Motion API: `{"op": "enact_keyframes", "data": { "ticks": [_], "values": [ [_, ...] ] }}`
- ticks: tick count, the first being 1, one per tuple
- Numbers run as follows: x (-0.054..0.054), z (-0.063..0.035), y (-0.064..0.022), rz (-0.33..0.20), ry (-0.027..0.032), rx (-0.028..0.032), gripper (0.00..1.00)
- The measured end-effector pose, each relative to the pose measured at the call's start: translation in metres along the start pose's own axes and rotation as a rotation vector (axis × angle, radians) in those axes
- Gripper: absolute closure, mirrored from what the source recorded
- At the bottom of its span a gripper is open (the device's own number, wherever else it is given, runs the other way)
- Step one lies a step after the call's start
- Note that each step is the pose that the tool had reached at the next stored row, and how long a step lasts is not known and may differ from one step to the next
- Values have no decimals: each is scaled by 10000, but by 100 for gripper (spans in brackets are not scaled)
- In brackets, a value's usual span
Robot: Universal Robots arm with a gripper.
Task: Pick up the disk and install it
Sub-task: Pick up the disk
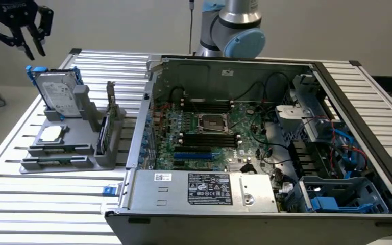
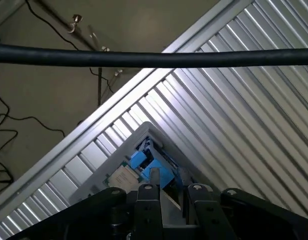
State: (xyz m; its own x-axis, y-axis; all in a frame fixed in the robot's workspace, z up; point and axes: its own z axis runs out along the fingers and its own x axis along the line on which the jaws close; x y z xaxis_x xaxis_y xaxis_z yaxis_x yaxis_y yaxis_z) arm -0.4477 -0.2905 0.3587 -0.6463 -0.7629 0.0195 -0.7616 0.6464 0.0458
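The black, jointed fingers (image 1: 41, 43) hang spread and empty, above and clear of the disk (image 1: 58, 97). The disk is a flat silver-grey slab with a white label and bright blue plastic rails. It stands on edge in a matte grey slotted holder (image 1: 80, 153) on the ribbed aluminium desk (image 1: 19, 194).

**Even overhead light, glare on the metal slats**

In the exterior view the scene is lit brightly and evenly from above. Only soft shadows are cast inside the computer case (image 1: 237, 74) and beside it on the slatted table (image 1: 46, 204). In the wrist view strong glare is thrown off the slats, the floor (image 2: 38, 90) is left dim, and the black cable (image 2: 154, 59) is rendered as a dark band.
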Motion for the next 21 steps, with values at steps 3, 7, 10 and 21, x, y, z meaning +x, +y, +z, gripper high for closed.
{"op": "enact_keyframes", "data": {
  "ticks": [3, 7, 10, 21],
  "values": [
    [0, 10, 0, -556, 26, 10, 62],
    [0, 22, -1, -1274, 59, 24, 56],
    [0, 31, -1, -1819, 84, 35, 56],
    [-1, 73, -3, -3821, 177, 72, 56]
  ]
}}
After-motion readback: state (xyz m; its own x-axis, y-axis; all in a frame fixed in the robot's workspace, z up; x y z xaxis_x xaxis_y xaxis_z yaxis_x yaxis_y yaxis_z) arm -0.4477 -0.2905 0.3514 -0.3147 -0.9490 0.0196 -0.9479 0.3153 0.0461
